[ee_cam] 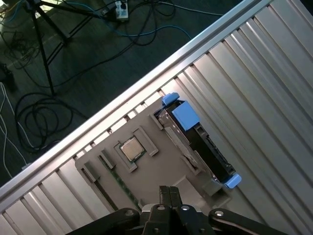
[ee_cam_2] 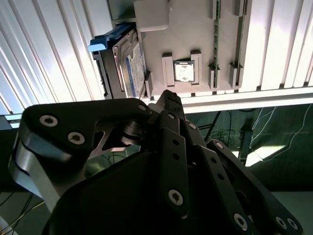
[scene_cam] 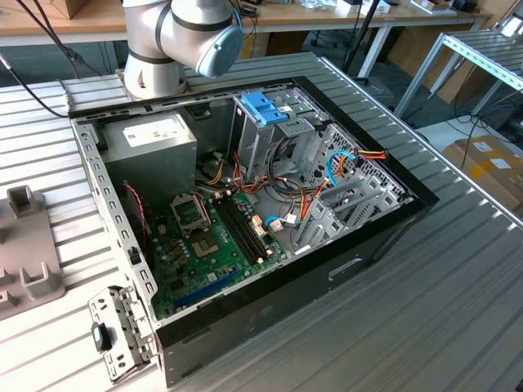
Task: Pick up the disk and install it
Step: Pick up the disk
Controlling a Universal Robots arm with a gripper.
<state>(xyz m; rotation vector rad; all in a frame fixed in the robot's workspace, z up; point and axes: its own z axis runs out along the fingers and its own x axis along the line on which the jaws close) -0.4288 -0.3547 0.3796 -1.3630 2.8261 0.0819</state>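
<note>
The disk stands on its edge in a slot of a grey holder on the ribbed metal table; it has a dark body and a light blue carrier with tabs at both ends. In the second wrist view the disk shows at the holder's side. My gripper hangs above the holder, apart from the disk, with its fingers together and nothing between them. In the second wrist view the gripper points at the holder's edge beside the disk.
A processor chip lies in a pocket of the holder next to the disk. In the exterior view, an open computer case lies on the table with a blue latch piece on its drive cage. The arm stands behind it.
</note>
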